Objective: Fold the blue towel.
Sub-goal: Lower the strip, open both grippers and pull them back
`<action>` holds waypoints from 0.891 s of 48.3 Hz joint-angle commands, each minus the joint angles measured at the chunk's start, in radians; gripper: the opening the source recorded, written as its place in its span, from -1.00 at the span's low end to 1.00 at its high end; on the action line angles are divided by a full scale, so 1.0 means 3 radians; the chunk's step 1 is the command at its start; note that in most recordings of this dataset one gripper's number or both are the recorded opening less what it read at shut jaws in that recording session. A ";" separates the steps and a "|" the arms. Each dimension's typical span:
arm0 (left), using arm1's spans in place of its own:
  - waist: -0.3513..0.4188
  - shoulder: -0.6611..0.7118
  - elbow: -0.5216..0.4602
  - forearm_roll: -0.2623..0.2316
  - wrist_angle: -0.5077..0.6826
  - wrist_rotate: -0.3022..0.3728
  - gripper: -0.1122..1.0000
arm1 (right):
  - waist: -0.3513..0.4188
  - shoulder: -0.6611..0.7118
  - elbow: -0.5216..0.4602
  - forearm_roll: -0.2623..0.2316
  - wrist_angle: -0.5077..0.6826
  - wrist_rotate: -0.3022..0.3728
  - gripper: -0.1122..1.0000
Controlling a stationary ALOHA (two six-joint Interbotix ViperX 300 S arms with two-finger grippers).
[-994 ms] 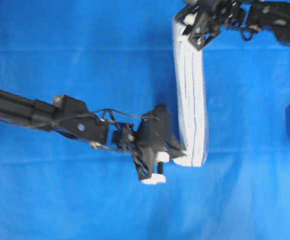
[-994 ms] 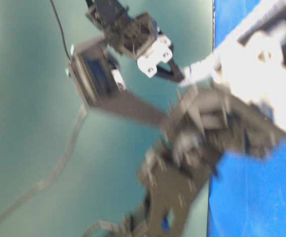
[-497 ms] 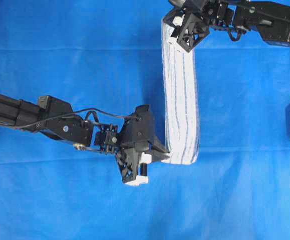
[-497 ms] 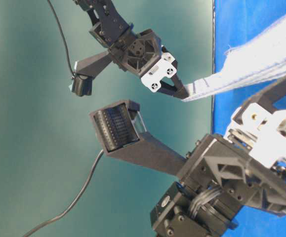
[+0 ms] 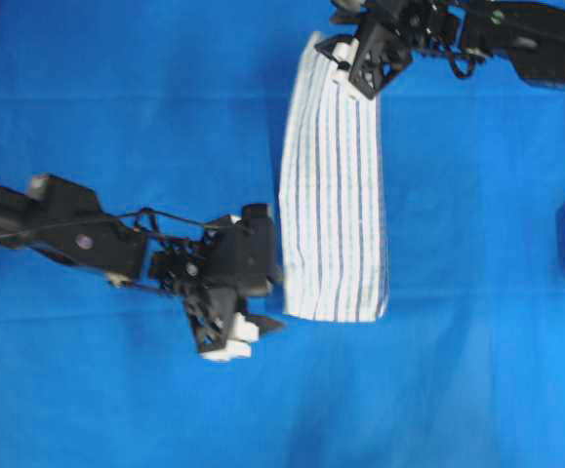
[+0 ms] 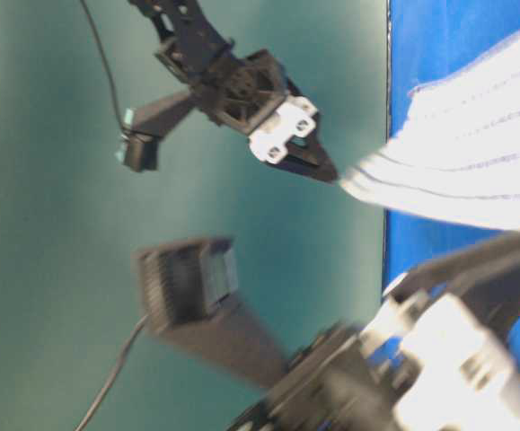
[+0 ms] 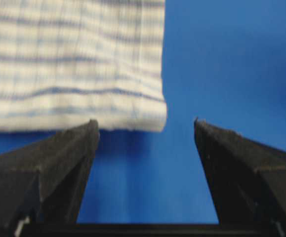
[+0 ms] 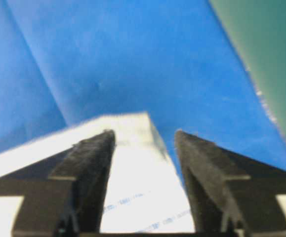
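From overhead I see the towel (image 5: 334, 195) as a long folded strip on the blue table cover (image 5: 116, 97), running between my grippers. My left gripper (image 5: 253, 327), jaws spread, sits just beside its near end. At the far end my right gripper (image 8: 145, 143) stands spread over the corner, nothing pinched.

No readable text, labels, brands or numbers in any view.
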 commanded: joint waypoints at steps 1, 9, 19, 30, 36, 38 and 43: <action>-0.0010 -0.0373 0.0072 0.0010 0.0174 0.0010 0.46 | -0.0005 -0.0240 0.0041 -0.0015 0.0020 0.0000 0.19; 0.0072 -0.0844 0.0312 0.0015 0.0123 0.0041 0.45 | 0.0026 -0.0614 0.0353 -0.0015 0.0072 0.0005 0.15; 0.0460 -0.1043 0.0568 0.0026 -0.0399 0.0112 0.45 | 0.0256 -0.1140 0.0885 0.0000 0.0056 0.0066 0.15; 0.0869 -0.1084 0.0680 0.0020 -0.0915 0.0573 0.45 | 0.0839 -0.1687 0.1299 0.0056 0.0036 0.0128 0.15; 0.1002 -0.1053 0.0690 0.0026 -0.1012 0.0741 0.45 | 0.1043 -0.1866 0.1411 0.0061 0.0031 0.0189 0.15; 0.1033 -0.1043 0.0690 0.0020 -0.1023 0.0757 0.46 | 0.1074 -0.1907 0.1442 0.0061 0.0031 0.0205 0.15; 0.1094 -0.1018 0.0685 0.0020 -0.1023 0.0772 0.45 | 0.1079 -0.1943 0.1483 0.0051 0.0036 0.0210 0.15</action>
